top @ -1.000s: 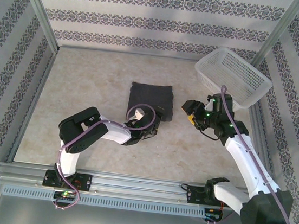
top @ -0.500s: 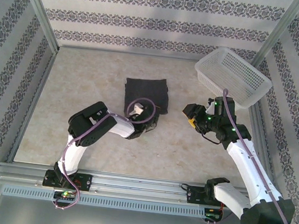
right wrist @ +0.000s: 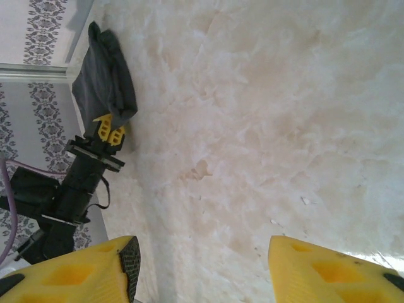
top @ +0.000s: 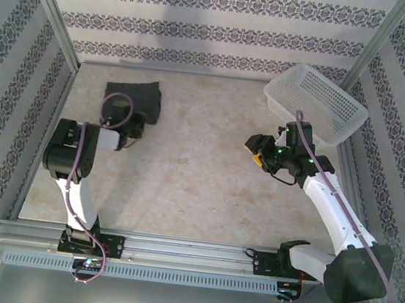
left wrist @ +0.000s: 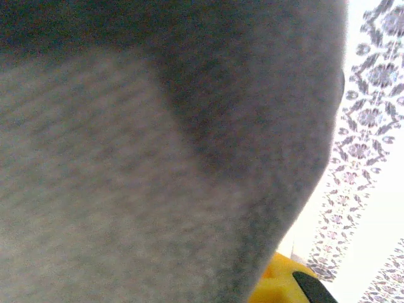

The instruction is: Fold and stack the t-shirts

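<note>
Folded dark t-shirt (top: pixel 131 96) lies at far-left corner of desk (top: pixel 198 188), by the wall. L hand (top: pixel 138 124) is closed on its near edge. R hand (top: pixel 258 151) hovers near white basket (top: pixel 316 102), fingers wide apart, holding nothing.

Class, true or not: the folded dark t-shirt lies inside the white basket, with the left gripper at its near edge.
Not right. The top external view shows the t-shirt lying on the table at the far left, not inside the basket, which stands far right. The left gripper is indeed at its near edge.
</note>
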`<control>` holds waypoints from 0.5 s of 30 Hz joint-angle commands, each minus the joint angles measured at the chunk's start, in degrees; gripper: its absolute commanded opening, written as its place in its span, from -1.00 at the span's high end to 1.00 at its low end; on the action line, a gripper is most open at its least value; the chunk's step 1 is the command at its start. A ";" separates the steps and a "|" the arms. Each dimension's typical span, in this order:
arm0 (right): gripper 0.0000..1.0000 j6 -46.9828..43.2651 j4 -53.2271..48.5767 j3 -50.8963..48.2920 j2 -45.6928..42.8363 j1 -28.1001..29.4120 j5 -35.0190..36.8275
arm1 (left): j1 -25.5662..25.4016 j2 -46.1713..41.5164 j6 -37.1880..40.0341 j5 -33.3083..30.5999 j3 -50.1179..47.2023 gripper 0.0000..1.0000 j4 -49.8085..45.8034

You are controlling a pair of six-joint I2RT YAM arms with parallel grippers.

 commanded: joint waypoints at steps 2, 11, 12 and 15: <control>-0.13 -1.55 2.72 4.07 3.50 0.95 -1.26 | 8.83 4.87 16.14 15.49 8.94 1.00 -10.65; -0.13 -1.25 6.86 6.87 8.67 3.32 -1.59 | 16.66 16.87 30.78 22.32 28.73 1.00 -25.72; -0.13 -1.12 7.54 6.86 8.95 3.64 -1.69 | 17.11 17.35 30.55 22.22 29.37 1.00 -25.43; -0.15 -0.89 10.73 6.51 9.10 4.11 -2.44 | 17.40 18.18 30.23 22.84 31.23 1.00 -25.39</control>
